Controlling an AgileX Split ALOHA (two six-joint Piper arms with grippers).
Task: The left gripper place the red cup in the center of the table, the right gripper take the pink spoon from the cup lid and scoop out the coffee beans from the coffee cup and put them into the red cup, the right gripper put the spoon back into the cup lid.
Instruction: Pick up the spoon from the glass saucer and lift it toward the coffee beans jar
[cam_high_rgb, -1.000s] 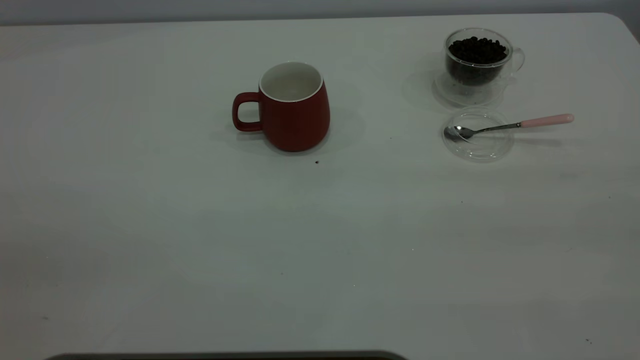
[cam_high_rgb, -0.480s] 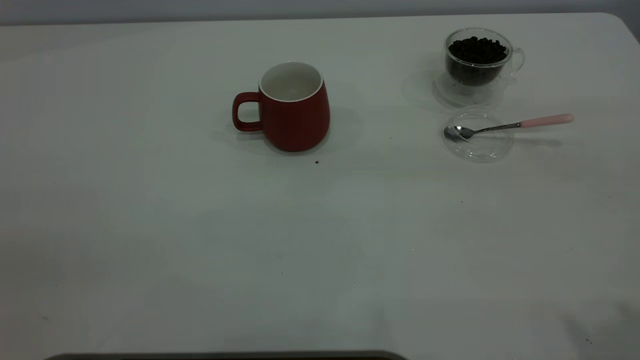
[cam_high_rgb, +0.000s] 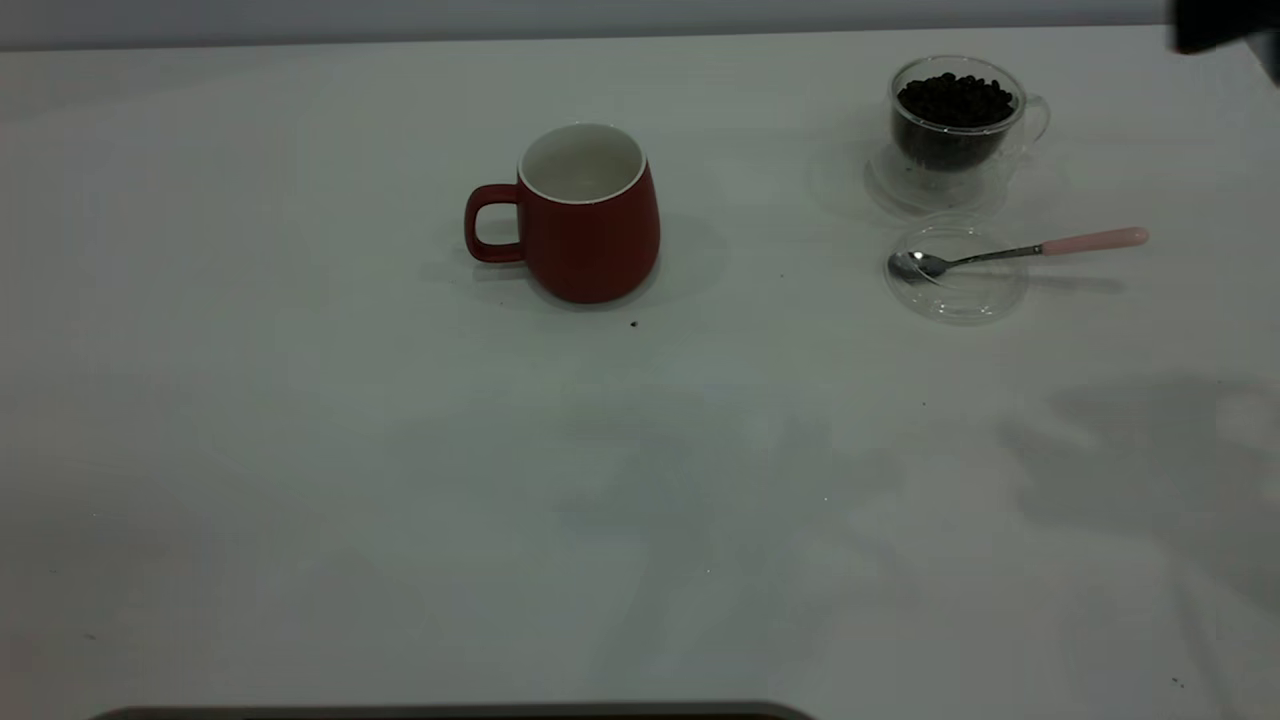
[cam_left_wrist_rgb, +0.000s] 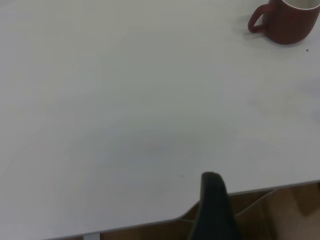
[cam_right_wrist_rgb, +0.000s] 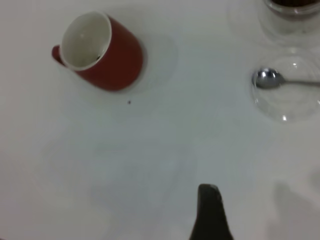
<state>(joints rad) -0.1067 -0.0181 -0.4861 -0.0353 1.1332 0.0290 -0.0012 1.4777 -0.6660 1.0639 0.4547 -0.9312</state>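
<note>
Of the right end effector (cam_right_wrist_rgb: 209, 212) only one dark finger shows in its wrist view, so I cannot tell if it is apart or together; it hangs high above the bench (cam_high_rgb: 400, 480), to the right of the red cup and the cup lid, and holds nothing. In the exterior view a dark part of this arm enters at the far right corner. Of the left end effector (cam_left_wrist_rgb: 214, 207) also only one dark finger shows, over the bench edge and well apart from everything, so its state I cannot tell either; it looks parked. The red cup (cam_high_rgb: 583, 212) stands upright near the middle of the bench, handle toward the left arm's side, so I judge the first step is done. The pink spoon (cam_high_rgb: 1020, 251) lies with its bowl inside the clear cup lid (cam_high_rgb: 955, 272) and its pink handle sticking out toward the right arm, which makes it easy to pinch. Just beside the lid stands the glass coffee cup (cam_high_rgb: 955, 120), full of coffee beans (cam_high_rgb: 955, 98). The next move is probably a descent to the spoon handle.
</note>
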